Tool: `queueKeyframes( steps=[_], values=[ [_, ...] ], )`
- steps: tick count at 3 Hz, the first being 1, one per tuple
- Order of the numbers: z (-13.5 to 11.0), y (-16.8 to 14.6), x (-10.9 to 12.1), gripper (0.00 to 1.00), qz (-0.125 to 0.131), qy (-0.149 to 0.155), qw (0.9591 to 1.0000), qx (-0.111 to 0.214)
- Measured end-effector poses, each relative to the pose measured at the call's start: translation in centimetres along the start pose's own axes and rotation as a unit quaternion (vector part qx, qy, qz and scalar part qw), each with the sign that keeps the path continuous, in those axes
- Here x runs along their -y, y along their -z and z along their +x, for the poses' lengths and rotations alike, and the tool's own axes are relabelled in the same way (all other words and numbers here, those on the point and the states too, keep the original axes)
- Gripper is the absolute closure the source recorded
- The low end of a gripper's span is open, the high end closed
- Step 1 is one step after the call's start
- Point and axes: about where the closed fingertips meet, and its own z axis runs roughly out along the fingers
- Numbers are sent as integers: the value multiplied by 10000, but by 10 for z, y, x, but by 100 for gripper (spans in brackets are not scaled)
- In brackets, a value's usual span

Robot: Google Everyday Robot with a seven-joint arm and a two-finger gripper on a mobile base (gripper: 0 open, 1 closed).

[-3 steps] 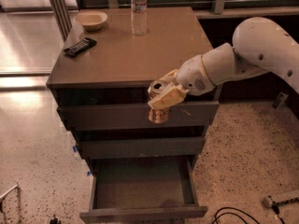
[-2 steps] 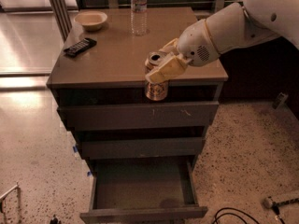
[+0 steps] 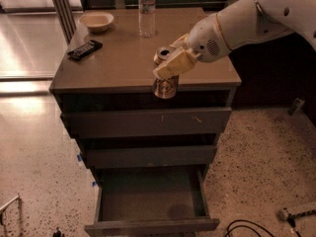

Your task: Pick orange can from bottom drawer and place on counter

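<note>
My gripper (image 3: 168,65) is shut on the orange can (image 3: 165,85) and holds it upright in the air at the counter's front edge. The can's silver top (image 3: 163,53) shows above my pale fingers (image 3: 173,63), and its lower part hangs in front of the counter's edge. The counter (image 3: 123,58) is the tan top of the drawer cabinet. The bottom drawer (image 3: 150,196) is pulled open below and looks empty inside. My white arm reaches in from the upper right.
A clear water bottle (image 3: 146,11) stands at the counter's back. A pale bowl (image 3: 96,21) sits at its back left, with a black remote-like object (image 3: 85,49) in front of it. Two upper drawers (image 3: 148,122) are closed. Cables (image 3: 252,227) lie on the speckled floor.
My gripper has lifted the orange can up and back, from in front of the top drawer to the height of the counter's front edge.
</note>
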Motion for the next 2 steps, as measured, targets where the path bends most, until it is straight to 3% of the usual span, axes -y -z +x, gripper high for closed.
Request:
queueKeyframes(
  steps=[2],
  values=[
    [14, -14, 73, 100, 300, -424, 9986, 73]
  ],
)
